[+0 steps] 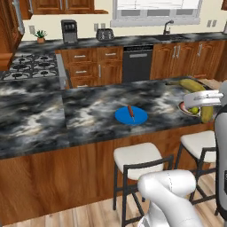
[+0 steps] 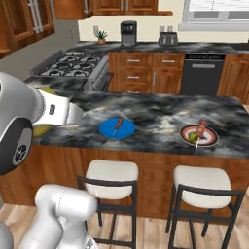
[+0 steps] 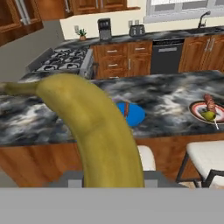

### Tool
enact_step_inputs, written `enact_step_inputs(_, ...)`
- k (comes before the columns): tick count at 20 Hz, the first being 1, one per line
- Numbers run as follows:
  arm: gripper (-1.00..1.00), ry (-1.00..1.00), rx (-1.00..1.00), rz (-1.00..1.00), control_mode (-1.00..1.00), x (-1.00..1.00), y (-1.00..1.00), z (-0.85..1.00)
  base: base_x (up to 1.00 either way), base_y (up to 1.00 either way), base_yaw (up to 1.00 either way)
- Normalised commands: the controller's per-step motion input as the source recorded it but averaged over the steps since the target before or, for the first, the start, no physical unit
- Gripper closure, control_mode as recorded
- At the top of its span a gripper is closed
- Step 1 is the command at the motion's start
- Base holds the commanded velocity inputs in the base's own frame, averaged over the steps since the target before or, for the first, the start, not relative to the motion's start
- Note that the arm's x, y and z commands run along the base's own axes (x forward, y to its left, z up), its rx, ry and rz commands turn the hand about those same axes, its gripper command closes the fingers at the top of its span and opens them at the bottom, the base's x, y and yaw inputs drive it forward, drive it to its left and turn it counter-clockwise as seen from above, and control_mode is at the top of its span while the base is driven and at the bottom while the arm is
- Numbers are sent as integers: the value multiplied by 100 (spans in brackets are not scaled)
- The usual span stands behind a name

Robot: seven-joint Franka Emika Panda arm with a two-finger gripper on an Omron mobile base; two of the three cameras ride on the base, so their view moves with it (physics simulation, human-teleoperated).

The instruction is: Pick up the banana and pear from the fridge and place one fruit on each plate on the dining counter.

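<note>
Banana (image 3: 94, 127) clamped in fingers, carried in air above stools, short of the dining counter (image 3: 39, 118). Light, softish, smooth-skinned, easily bruised; likely to pivot if pinched near an end, so best gripped mid-length across the curve. Blue plate (image 3: 132, 114) ahead; red-rimmed plate (image 3: 197, 107) already bearing a small green fruit

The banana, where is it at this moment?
The banana is held in the shut gripper, in the air at the near edge of the dining counter, not yet on the blue plate.
</note>
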Motion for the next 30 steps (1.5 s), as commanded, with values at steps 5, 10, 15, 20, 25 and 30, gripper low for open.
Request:
enact_step_inputs(5,100,0,0,0,100,0,0,0,100,43,-26)
enact_step_inputs(10,100,0,0,0,100,0,0,0,100,9,-9)
enact_step_inputs(15,100,-1,-4,-3,-100,34,6,-25,60,1,-3)
enact_step_inputs(20,100,8,-6,-4,-100,96,10,-94,0,0,0)
enact_step_inputs(25,100,8,-6,0,-100,99,13,-83,0,0,0)
enact_step_inputs(30,100,0,-16,0,-100,100,9,-78,0,0,0)
